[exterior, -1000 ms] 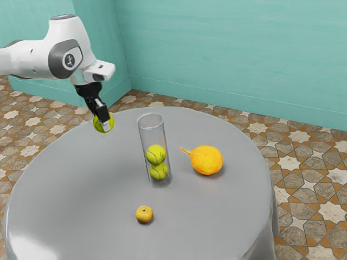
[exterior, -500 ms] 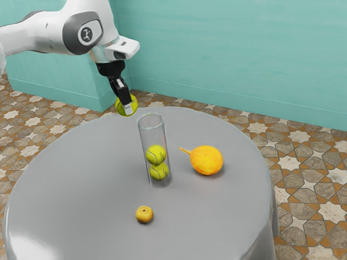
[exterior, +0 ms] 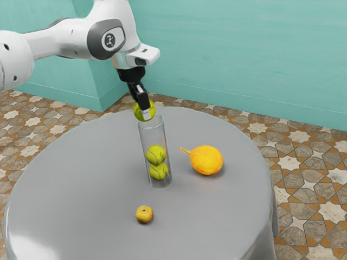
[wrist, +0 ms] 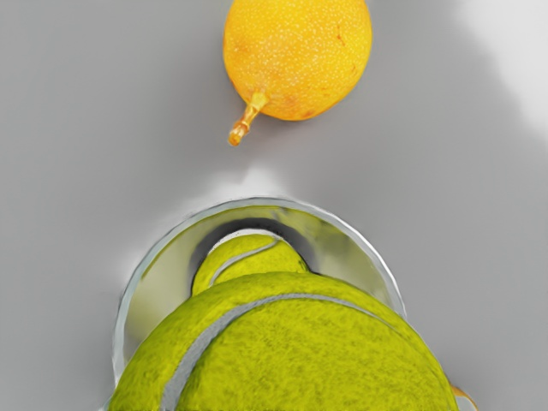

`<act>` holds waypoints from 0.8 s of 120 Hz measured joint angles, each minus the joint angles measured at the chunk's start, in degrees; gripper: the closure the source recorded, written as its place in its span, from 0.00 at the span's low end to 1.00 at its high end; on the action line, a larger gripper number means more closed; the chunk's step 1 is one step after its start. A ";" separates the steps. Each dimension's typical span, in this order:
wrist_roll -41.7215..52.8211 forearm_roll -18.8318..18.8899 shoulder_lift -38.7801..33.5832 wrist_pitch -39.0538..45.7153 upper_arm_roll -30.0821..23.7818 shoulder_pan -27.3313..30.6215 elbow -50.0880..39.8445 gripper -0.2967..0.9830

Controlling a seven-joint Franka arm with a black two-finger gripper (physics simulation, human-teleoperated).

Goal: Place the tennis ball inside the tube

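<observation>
My gripper (exterior: pixel 145 112) is shut on a yellow-green tennis ball (exterior: pixel 139 111), held at the rim of the clear tube in the exterior view. The upright tube (exterior: pixel 160 130) holds two more tennis balls, an upper one (exterior: pixel 156 155) resting on a lower one (exterior: pixel 159 172). In the wrist view the held ball (wrist: pixel 317 360) covers much of the tube's round mouth (wrist: pixel 130 312). Past its edge a ball inside the tube (wrist: pixel 244 255) is partly visible.
An orange fruit with a stem (exterior: pixel 206 160) lies beside the tube, toward the exterior view's right; the wrist view has this fruit (wrist: pixel 300 56) too. A small yellow fruit (exterior: pixel 144 214) sits nearer the camera on the round grey table (exterior: pixel 81 184).
Carrying the ball, my gripper has moved toward the exterior view's right, from beside the tube to its mouth. The tube, its two balls and both fruits have stayed put.
</observation>
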 joint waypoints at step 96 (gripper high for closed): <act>-2.13 -0.56 -1.34 -1.10 0.44 -0.71 0.33 0.27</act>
